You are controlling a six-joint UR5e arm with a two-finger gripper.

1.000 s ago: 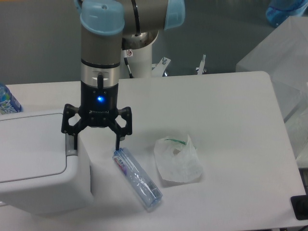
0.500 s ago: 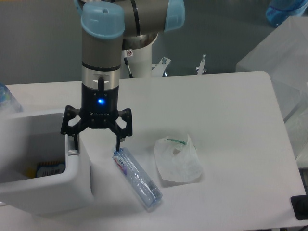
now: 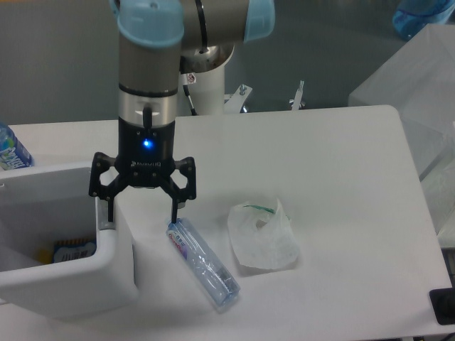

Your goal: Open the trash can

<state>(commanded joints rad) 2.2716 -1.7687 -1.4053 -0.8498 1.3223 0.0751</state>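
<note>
A white rectangular table with rounded corners [image 3: 341, 163] is filling most of the view. Behind the table, a dull grey floor [image 3: 57, 64] is showing. Translucent plastic sheeting [image 3: 412, 92] is standing beside the table's right edge.

The trash can [image 3: 106, 273] lid has dropped open

White trash can [image 3: 106, 273] (lid open), table's left.
</note>
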